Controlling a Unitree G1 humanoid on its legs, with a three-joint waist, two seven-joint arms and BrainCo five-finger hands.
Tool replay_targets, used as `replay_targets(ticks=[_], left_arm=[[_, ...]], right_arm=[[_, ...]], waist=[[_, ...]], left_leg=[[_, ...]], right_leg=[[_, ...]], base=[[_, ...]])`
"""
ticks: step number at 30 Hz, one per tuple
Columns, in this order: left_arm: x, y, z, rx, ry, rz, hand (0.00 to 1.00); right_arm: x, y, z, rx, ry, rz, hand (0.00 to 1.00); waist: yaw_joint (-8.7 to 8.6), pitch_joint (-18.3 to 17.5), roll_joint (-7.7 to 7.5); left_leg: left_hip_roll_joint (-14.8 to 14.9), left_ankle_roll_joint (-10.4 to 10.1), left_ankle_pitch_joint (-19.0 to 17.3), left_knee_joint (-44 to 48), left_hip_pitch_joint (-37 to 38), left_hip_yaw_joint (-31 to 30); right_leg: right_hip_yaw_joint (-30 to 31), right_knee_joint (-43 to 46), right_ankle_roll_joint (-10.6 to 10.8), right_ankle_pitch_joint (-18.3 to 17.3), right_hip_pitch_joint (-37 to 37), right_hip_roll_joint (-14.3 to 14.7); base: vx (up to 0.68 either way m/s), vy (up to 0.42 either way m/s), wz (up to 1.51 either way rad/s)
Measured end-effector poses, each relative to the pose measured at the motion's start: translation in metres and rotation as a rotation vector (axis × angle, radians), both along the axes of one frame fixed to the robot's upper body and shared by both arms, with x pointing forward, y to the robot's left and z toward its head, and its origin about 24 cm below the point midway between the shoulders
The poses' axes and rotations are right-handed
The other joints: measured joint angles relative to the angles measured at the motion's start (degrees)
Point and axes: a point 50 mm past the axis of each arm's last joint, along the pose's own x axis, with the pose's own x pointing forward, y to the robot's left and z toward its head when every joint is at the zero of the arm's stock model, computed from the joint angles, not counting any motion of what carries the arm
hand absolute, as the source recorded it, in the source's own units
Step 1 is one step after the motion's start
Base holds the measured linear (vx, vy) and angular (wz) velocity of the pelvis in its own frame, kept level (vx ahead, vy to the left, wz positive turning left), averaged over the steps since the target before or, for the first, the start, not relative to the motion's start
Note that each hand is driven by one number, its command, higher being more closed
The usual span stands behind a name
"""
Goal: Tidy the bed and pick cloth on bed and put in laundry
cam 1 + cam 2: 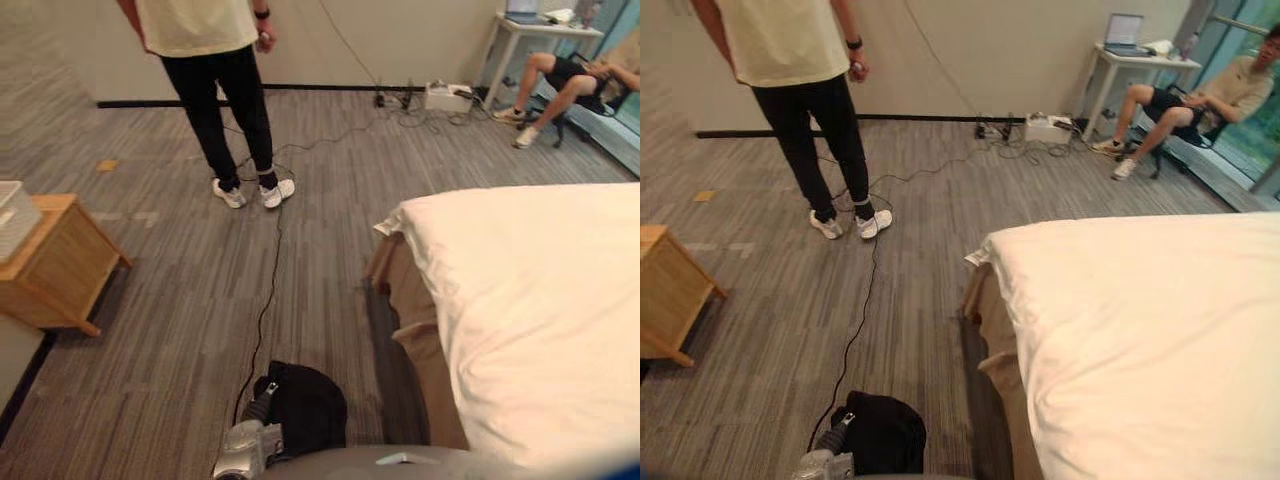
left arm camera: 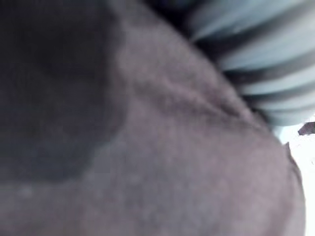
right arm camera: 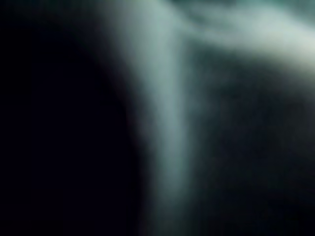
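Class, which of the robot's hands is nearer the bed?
Left, as far as can be told. The left hand hangs over the floor beside the bed; the right hand cannot be placed.

floor: grey striped carpet (image 1: 170, 300) beneath and ahead of the left hand (image 1: 245, 452) | wall: plain pale wall (image 1: 970, 50) with dark skirting (image 1: 930, 119), far ahead | wooden side table (image 1: 60, 260) ahead-left of the hand | white desk (image 1: 1145, 57) far ahead-right | window glass (image 1: 1252, 140) just beyond the desk
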Motion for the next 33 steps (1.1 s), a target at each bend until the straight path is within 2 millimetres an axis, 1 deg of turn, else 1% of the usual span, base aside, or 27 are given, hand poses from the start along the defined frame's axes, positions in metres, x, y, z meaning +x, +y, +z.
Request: replay_targets(ticks=[1,2,3,4,5,6,7,8,9,10,11,12,13,15,17,19,23,28,30,31,33], left_arm=[[-0.001,0.001,0.000,0.002,0.005,-0.020,1.00],[0.000,0.001,-0.001,-0.011,0.008,-0.043,1.00],[-0.001,-0.002,-0.002,-0.028,0.014,-0.054,1.00],[0.003,-0.003,-0.001,-0.030,0.009,-0.070,1.00],[0.001,-0.005,-0.002,-0.039,0.019,-0.082,1.00],[-0.002,-0.002,-0.003,-0.038,0.030,-0.086,1.00],[-0.002,-0.002,-0.003,-0.039,0.036,-0.089,1.00],[-0.002,-0.002,-0.003,-0.042,0.039,-0.092,1.00],[0.000,-0.003,-0.003,-0.044,0.037,-0.096,1.00],[0.000,-0.003,-0.003,-0.044,0.034,-0.098,1.00],[0.002,0.000,-0.002,-0.036,0.030,-0.105,1.00],[0.002,0.002,-0.002,-0.030,0.035,-0.109,1.00],[0.004,0.002,-0.001,-0.030,0.031,-0.110,1.00],[0.006,-0.002,0.000,-0.033,0.017,-0.100,1.00],[0.003,-0.002,-0.001,-0.044,0.020,-0.080,1.00],[0.004,-0.003,0.000,-0.047,0.011,-0.080,1.00],[0.004,-0.003,0.001,-0.046,0.002,-0.076,1.00],[0.001,-0.002,0.001,-0.046,0.000,-0.065,1.00],[0.001,-0.002,0.000,-0.046,0.000,-0.065,1.00],[-0.001,-0.004,0.000,-0.052,-0.010,-0.053,1.00],[-0.001,-0.004,0.000,-0.052,-0.010,-0.053,1.00]], right_arm=[[0.002,-0.001,0.000,-0.003,-0.003,0.000,1.00],[0.003,-0.003,0.000,-0.008,-0.007,-0.008,1.00],[0.005,-0.005,0.000,-0.012,-0.010,-0.014,1.00],[0.007,-0.008,0.000,-0.017,-0.014,-0.021,1.00],[0.011,-0.008,0.000,-0.013,-0.025,-0.040,1.00],[0.016,-0.005,-0.001,-0.002,-0.035,-0.040,1.00],[0.017,-0.005,-0.001,0.005,-0.036,-0.042,1.00],[0.015,-0.004,-0.001,0.026,-0.033,-0.050,1.00],[0.012,-0.002,-0.002,0.053,-0.023,-0.038,1.00],[0.012,-0.001,-0.002,0.065,-0.024,-0.043,1.00],[0.012,0.003,-0.003,0.086,-0.026,-0.038,1.00],[0.014,0.008,-0.003,0.108,-0.033,-0.043,1.00],[0.014,0.008,-0.003,0.119,-0.037,-0.050,1.00],[0.015,0.006,-0.002,0.133,-0.041,-0.049,1.00],[0.014,0.007,-0.002,0.136,-0.019,-0.053,1.00],[0.013,0.008,-0.002,0.129,-0.006,-0.050,1.00],[0.015,0.008,-0.002,0.107,-0.008,-0.047,1.00],[0.018,0.006,-0.001,0.097,-0.047,-0.031,1.00],[0.018,0.006,-0.001,0.099,-0.054,-0.029,1.00],[0.016,0.003,0.000,0.091,-0.074,-0.014,1.00],[0.016,0.003,0.000,0.091,-0.074,-0.014,1.00]], waist=[[-0.31,0.1,0.12],[-0.32,0.4,-0.31],[-0.35,0.4,0.87],[-0.52,0.7,1.54],[-1.17,1.3,2.01],[-1.76,1.6,1.94],[-1.94,1.8,1.98],[-1.98,1.9,2.08],[-2.01,1.9,1.94],[-2.10,2.0,1.69],[-2.08,2.2,0.28],[-2.27,2.4,-0.73],[-2.23,2.4,-0.50],[-2.26,2.9,0.28],[-2.19,2.7,0.36],[-2.03,2.7,0.32],[-1.91,2.8,0.26],[-1.92,2.8,0.55],[-2.00,2.8,0.62],[-1.79,2.1,0.99],[-1.79,2.1,0.99]], left_leg=[[-0.1,0.0,0.0,0.0,0.1,-0.8],[-0.1,0.0,-0.1,0.0,0.2,-2.0],[0.2,-0.3,0.1,0.0,0.3,-3.6],[0.6,-0.5,0.3,0.0,0.8,-4.5],[1.4,-0.8,0.5,0.0,0.7,-5.8],[2.2,-1.2,0.8,0.0,0.7,-7.1],[2.5,-1.5,1.0,0.0,0.7,-7.8],[3.0,-1.9,1.3,0.0,0.6,-8.5],[3.1,-2.3,1.6,0.0,0.4,-9.4],[2.9,-2.5,1.7,0.0,0.4,-9.6],[1.6,-2.8,1.9,0.0,0.2,-9.7],[1.0,-2.7,1.9,0.0,0.4,-9.5],[1.3,-3.2,1.4,0.0,0.3,-8.8],[2.2,-3.4,1.5,0.0,0.6,-4.9],[2.2,-3.4,1.6,-0.1,0.9,-4.7],[2.0,-3.1,1.3,-0.1,0.8,-4.7],[1.2,-2.9,1.2,-0.1,1.0,-4.6],[1.1,-3.7,0.5,-0.2,1.8,-3.7],[1.3,-3.8,0.5,-0.2,1.9,-3.5],[1.7,-4.3,0.1,-0.2,2.0,-2.6],[1.7,-4.3,0.1,-0.2,2.0,-2.6]], right_leg=[[0.1,1.7,0.2,0.3,-0.2,-0.2],[0.0,6.5,0.0,1.2,-1.3,-1.1],[0.6,12.8,-2.7,2.9,-3.5,-2.1],[2.1,15.9,-4.2,3.6,-5.3,-2.2],[6.8,17.1,-2.7,0.0,-7.3,-0.2],[11.6,15.2,-1.8,-3.5,-8.5,2.8],[13.7,13.3,-1.8,-4.7,-9.0,4.6],[16.7,9.4,-1.9,-5.5,-9.5,7.0],[20.3,3.9,-2.3,-5.7,-10.0,9.2],[21.6,1.0,-2.9,-5.2,-10.0,9.8],[23.0,-4.1,-4.2,-1.9,-10.0,9.5],[22.1,-5.1,-4.2,-2.0,-9.5,8.7],[21.7,-5.4,-3.9,-1.9,-9.7,8.7],[21.3,-6.3,-4.0,-1.9,-9.6,8.8],[21.3,-7.7,-3.7,-1.6,-8.4,9.0],[21.3,-9.1,-3.2,-1.1,-7.8,9.1],[21.3,-10.7,-2.9,-0.1,-6.5,8.5],[21.4,-12.0,-2.7,0.0,-5.7,8.4],[21.4,-12.1,-2.7,0.0,-5.7,8.6],[21.4,-13.1,-2.9,0.2,-4.8,9.0],[21.4,-13.1,-2.9,0.2,-4.8,9.0]], base=[[0.04,-0.063,0.82],[0.04,-0.045,0.71],[0.05,-0.035,0.64],[0.09,-0.033,0.61],[0.07,-0.050,0.57],[0.07,-0.059,0.55],[0.03,-0.074,0.46],[0.04,-0.094,0.40],[0.04,-0.108,0.38],[0.03,-0.120,0.32],[0.01,-0.145,0.28],[0.00,-0.146,0.21],[-0.01,-0.123,0.15],[0.01,-0.078,0.02],[0.03,-0.030,-0.06],[0.06,0.005,-0.04],[0.10,0.016,0.04],[0.02,-0.013,-0.07],[0.00,-0.039,-0.04],[0.00,0.000,0.00],[0.00,0.000,0.00]])
